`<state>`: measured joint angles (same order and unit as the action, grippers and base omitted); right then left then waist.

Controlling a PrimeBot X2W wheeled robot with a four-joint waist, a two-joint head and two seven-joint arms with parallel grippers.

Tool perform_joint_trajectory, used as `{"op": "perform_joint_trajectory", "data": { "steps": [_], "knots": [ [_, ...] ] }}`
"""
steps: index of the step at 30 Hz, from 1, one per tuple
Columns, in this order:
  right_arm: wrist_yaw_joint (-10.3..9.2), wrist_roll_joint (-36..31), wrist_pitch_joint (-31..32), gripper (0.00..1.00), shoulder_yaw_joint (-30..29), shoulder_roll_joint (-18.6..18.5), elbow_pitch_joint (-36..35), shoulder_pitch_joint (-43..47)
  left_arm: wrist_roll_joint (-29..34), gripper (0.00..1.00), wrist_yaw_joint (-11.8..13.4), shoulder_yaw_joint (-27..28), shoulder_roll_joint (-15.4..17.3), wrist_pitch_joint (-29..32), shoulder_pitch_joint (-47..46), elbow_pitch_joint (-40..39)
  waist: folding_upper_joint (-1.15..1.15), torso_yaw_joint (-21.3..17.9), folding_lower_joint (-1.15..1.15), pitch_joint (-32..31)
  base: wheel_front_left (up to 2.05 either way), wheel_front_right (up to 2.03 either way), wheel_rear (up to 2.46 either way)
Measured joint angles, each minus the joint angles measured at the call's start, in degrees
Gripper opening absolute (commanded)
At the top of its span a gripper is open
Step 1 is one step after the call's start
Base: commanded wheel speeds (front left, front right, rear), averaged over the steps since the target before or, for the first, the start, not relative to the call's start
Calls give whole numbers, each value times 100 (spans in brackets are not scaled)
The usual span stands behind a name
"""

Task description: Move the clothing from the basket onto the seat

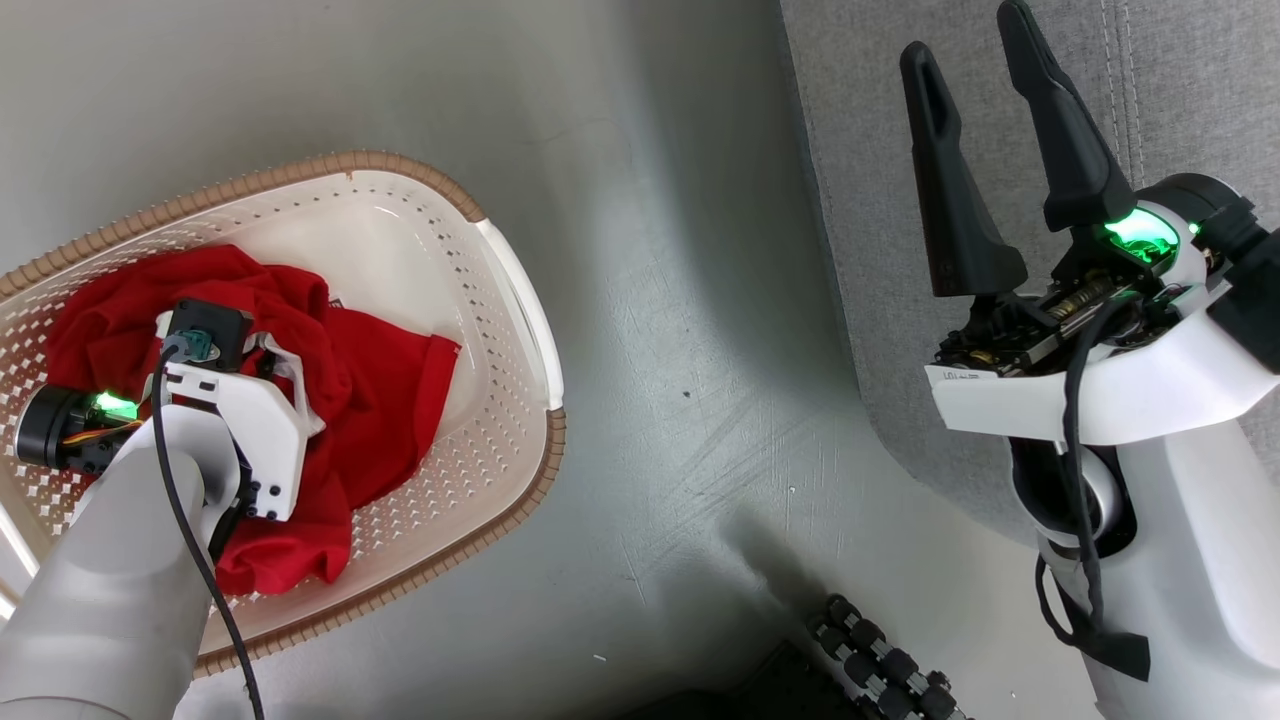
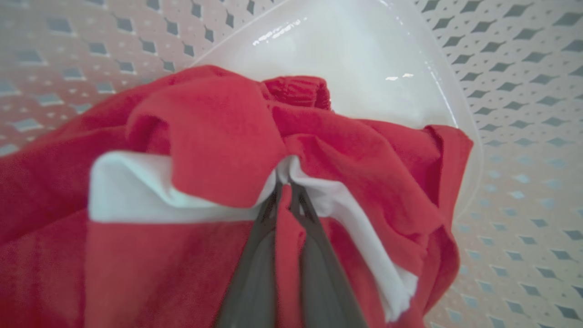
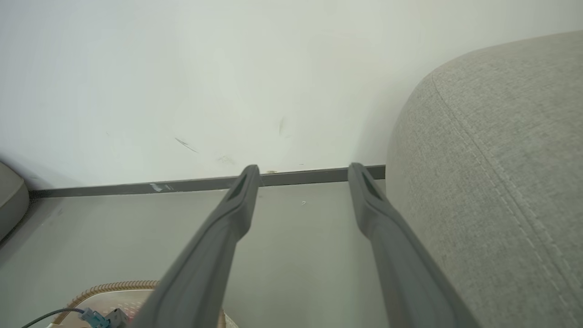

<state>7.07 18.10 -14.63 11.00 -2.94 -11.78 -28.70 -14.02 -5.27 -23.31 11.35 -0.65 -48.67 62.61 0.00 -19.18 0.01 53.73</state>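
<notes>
The cream perforated basket (image 1: 515,310) with a brown rim stands on the floor at the left. In it lies the clothing (image 1: 380,380), a crumpled red garment with white trim. My left arm (image 1: 230,430) reaches down into the basket, its fingers hidden under the wrist. In the left wrist view my left gripper (image 2: 284,187) is shut on a fold of the red clothing (image 2: 214,136) beside the white trim. My right gripper (image 1: 965,35) stands open and empty over the edge of the grey seat (image 1: 1180,80), fingers (image 3: 246,191) apart beside the seat (image 3: 501,182).
Grey floor (image 1: 690,300) lies between basket and seat. My base's black rollers (image 1: 880,660) show at the bottom. In the right wrist view a pale wall with a dark baseboard (image 3: 136,187) stands beyond, and the basket rim (image 3: 104,287) shows at lower left.
</notes>
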Motion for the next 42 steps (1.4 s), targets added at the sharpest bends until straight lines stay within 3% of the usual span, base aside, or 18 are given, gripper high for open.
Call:
{"op": "perform_joint_trajectory", "data": {
  "steps": [24,42],
  "knots": [
    [0,42,0,100,-290,3,192,-238,-110,0,-198,-267,-76,-1124,29,-268,0,245,0,-719,0,0,0],
    [0,-116,0,100,-323,1,677,-233,-746,0,-202,-548,-237,-1358,597,-1040,0,606,0,-1686,0,0,0]
  ]
}}
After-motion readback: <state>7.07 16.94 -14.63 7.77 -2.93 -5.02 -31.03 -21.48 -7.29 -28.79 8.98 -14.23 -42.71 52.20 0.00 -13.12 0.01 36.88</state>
